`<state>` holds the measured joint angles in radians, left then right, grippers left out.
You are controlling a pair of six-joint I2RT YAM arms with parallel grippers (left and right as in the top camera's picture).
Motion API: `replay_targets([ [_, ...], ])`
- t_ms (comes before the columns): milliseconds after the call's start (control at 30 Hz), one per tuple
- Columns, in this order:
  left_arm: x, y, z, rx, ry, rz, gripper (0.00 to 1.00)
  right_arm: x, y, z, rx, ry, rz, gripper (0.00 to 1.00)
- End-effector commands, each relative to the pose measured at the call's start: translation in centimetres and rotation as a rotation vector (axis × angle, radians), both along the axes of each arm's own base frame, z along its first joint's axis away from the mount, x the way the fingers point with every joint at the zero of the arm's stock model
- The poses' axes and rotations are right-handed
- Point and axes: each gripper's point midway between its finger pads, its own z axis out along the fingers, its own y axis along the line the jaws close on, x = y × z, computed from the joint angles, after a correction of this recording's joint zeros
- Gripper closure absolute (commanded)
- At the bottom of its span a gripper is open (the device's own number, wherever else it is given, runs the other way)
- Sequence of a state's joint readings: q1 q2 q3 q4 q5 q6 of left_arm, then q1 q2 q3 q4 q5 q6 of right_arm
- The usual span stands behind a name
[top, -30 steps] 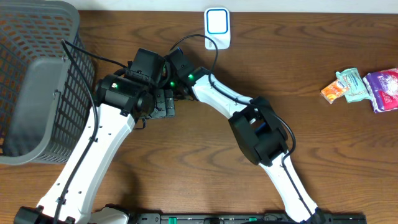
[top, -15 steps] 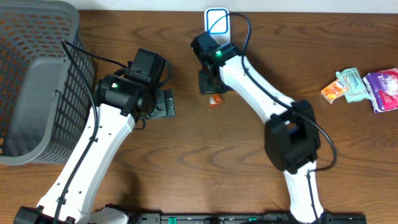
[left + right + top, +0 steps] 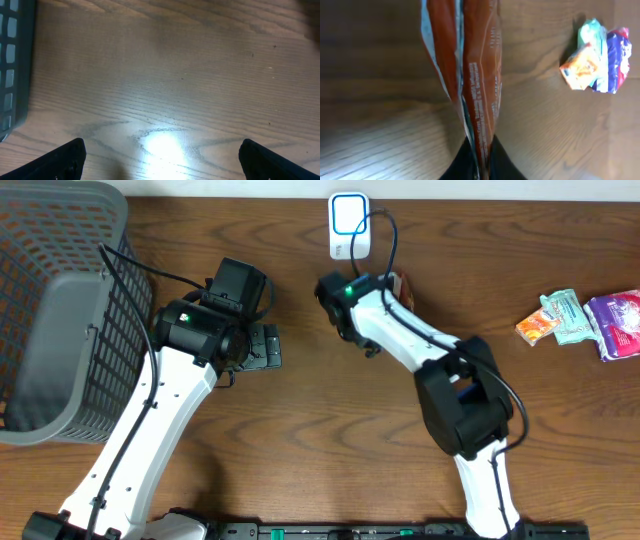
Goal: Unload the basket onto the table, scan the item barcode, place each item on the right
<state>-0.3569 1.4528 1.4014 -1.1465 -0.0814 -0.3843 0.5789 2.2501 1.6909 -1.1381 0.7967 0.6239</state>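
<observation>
R gripper pinches one edge of a crinkly orange-red foil packet, its dark fingers nearly together on it. From overhead the packet seems to sit just below-right of the white blue-framed scanner, tho the arm hides most of it. L gripper hangs over the brown wood table w/ fingers spread wide, nothing between them.

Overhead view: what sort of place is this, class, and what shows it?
Likely a mock shop checkout: a scanner, a basket and loose packets on a table, with the right gripper pinching an orange packet.
</observation>
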Motion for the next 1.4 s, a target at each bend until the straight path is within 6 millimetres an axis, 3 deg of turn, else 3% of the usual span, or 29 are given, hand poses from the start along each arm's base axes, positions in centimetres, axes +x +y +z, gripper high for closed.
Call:
replay_targets([
  [0,0.1,0.2,0.1,0.009,-0.002,-0.009,0.02,-0.3,-0.9,-1.0,-0.057,-0.002,-0.009,0.87],
  [233,0.1,0.2,0.1,0.009,-0.002,-0.009,0.02,-0.8,5.3,-3.3,0.235,0.042,0.012,0.77],
  [400,0.1,0.2,0.1,0.009,-0.002,-0.009,0.02,0.4,7.6,-1.4,0.321,0.032,0.038,0.75],
  [600,0.1,0.2,0.1,0.009,-0.002,-0.009,0.02,2.6,5.6,4.1,0.337,0.009,-0.017,0.73],
  [700,0.1,0.2,0.1,0.009,-0.002,-0.009,0.02,3.1,4.5,5.0,0.398,0.094,0.016,0.64],
  [867,0.1,0.2,0.1,0.009,-0.002,-0.009,0.02,2.4,3.9,3.1,0.655,0.311,0.073,0.55],
  [967,0.1,0.2,0.1,0.009,-0.002,-0.009,0.02,2.1,3.2,2.0,0.836,0.389,0.078,0.55],
  [1067,0.1,0.2,0.1,0.009,-0.002,-0.009,0.02,2.1,2.2,0.7,0.956,0.413,0.062,0.56],
  [1200,0.1,0.2,0.1,0.009,-0.002,-0.009,0.02,1.9,2.5,-1.1,1.176,0.428,0.087,0.57],
  [1367,0.1,0.2,0.1,0.009,-0.002,-0.009,0.02,1.4,2.1,-3.4,1.319,0.411,0.061,0.60],
])
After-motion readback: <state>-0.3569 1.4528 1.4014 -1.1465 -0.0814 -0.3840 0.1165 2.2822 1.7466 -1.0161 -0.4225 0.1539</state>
